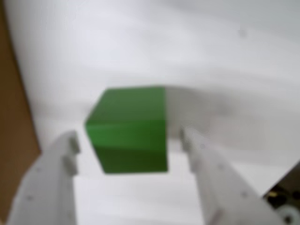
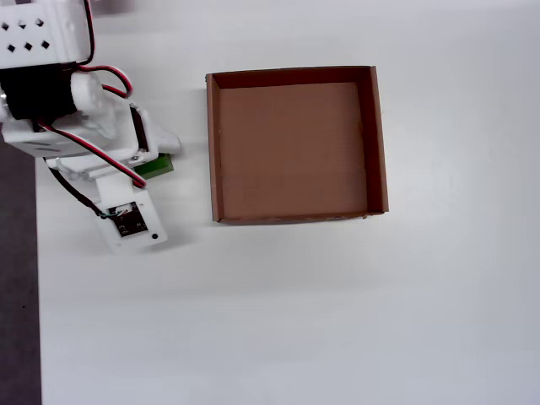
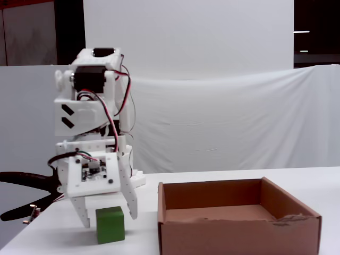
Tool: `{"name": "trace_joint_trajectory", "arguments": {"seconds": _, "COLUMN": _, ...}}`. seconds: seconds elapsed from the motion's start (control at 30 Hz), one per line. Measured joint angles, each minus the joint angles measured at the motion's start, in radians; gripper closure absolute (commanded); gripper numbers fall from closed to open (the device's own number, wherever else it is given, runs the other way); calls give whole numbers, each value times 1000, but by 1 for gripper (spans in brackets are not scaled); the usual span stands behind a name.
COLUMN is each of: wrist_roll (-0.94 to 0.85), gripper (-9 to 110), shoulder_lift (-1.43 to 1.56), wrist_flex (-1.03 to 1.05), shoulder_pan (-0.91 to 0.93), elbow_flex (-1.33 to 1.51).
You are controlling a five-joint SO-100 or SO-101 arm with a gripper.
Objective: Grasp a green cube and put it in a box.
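The green cube [image 1: 129,129] rests on the white table between my gripper's [image 1: 130,139] two white fingers in the wrist view. The gripper is open: a clear gap shows between the left finger and the cube, and the right finger stands close beside the cube's edge. In the fixed view the cube [image 3: 110,224] sits on the table with the gripper [image 3: 108,217] lowered around it, a finger on each side. From overhead only a green sliver of the cube [image 2: 157,164] shows under the arm. The brown cardboard box [image 2: 211,143] lies empty just to the right.
The box [image 3: 239,226] stands right of the cube in the fixed view. A brown strip [image 1: 14,117] of the box's colour runs along the wrist view's left edge. The table's left edge [image 2: 37,295] is close to the arm. A black clamp [image 3: 26,183] sticks out at left.
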Motion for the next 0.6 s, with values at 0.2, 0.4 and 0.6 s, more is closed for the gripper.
{"name": "trace_joint_trajectory", "arguments": {"seconds": 0.2, "wrist_roll": 0, "gripper": 73, "shoulder_lift": -20, "wrist_flex": -18, "shoulder_pan": -2, "elbow_flex": 0}}
{"name": "trace_joint_trajectory", "arguments": {"seconds": 0.4, "wrist_roll": -3, "gripper": 78, "shoulder_lift": -38, "wrist_flex": -28, "shoulder_pan": -9, "elbow_flex": 0}}
{"name": "trace_joint_trajectory", "arguments": {"seconds": 0.6, "wrist_roll": -3, "gripper": 80, "shoulder_lift": -38, "wrist_flex": -28, "shoulder_pan": -9, "elbow_flex": 0}}
